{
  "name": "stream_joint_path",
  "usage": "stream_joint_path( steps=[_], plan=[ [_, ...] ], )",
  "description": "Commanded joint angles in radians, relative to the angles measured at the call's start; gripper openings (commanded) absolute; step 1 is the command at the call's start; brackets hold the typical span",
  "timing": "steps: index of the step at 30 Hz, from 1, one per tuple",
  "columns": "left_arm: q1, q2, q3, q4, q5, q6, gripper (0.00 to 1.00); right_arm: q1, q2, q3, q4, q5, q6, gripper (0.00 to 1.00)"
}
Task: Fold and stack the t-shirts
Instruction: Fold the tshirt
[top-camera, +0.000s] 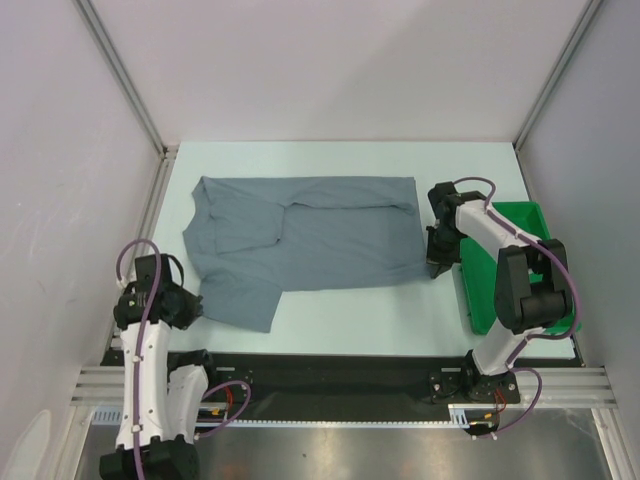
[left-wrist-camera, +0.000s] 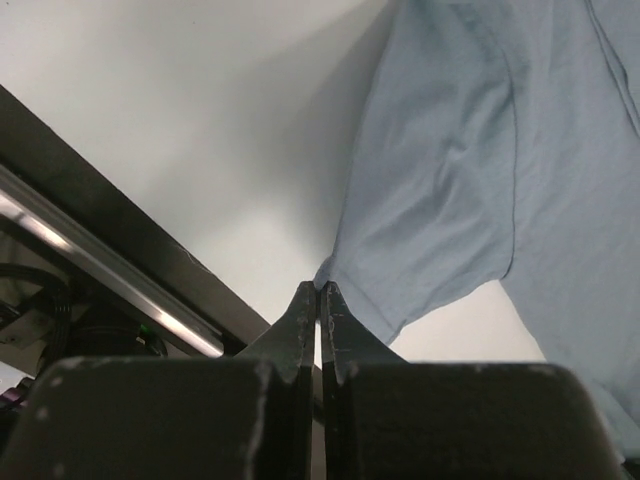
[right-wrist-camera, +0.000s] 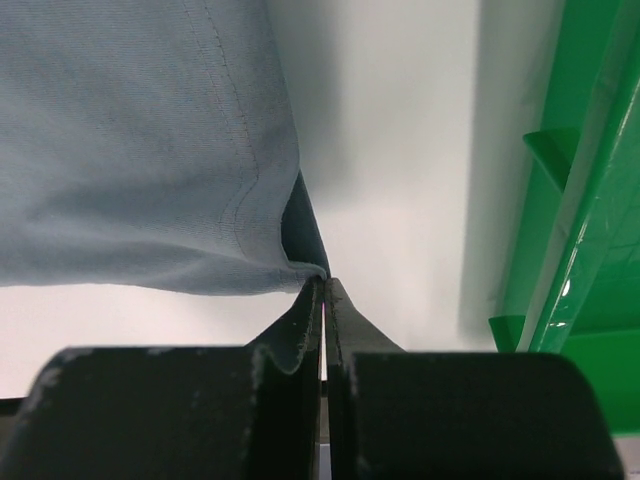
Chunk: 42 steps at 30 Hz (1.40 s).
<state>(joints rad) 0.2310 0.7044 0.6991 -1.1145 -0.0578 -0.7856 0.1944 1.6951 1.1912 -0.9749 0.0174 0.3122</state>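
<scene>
A robotics lab cell is showing: white panels (top-camera: 350, 60) and aluminium posts (top-camera: 122, 75) are enclosing a table (top-camera: 350, 320) left, right and far.

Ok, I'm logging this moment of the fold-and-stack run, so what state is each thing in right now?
t-shirt: far side and its sleeve folded over onto the body, not yet folded small.
left gripper: shut, pinching the near corner of a sleeve.
right gripper: shut, pinching a hem corner on the tray's side.
green tray: upright; the part that shows holds nothing.
</scene>
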Motion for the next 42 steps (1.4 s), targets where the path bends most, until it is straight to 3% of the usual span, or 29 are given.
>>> stream_joint_path(
  steps=[1, 10, 30, 36, 42],
  plan=[
    [0.002, -0.033, 0.057, -0.053, -0.001, -0.024, 0.00, 0.000, 0.015, 0.005, -0.013, 0.000, -0.013, 0.00],
    [0.002, -0.019, 0.016, -0.081, 0.050, -0.035, 0.00, 0.000, 0.015, 0.013, -0.011, -0.005, -0.018, 0.00],
    [0.004, -0.036, 0.077, -0.160, 0.095, -0.043, 0.00, 0.000, 0.046, 0.037, -0.013, -0.036, -0.024, 0.00],
    [0.002, 0.038, 0.204, 0.002, 0.061, 0.095, 0.00, 0.000, 0.047, 0.065, -0.019, -0.028, -0.021, 0.00],
    [-0.007, 0.162, 0.220, 0.217, 0.173, 0.108, 0.00, -0.016, 0.095, 0.168, -0.045, -0.019, -0.009, 0.00]
  ],
)
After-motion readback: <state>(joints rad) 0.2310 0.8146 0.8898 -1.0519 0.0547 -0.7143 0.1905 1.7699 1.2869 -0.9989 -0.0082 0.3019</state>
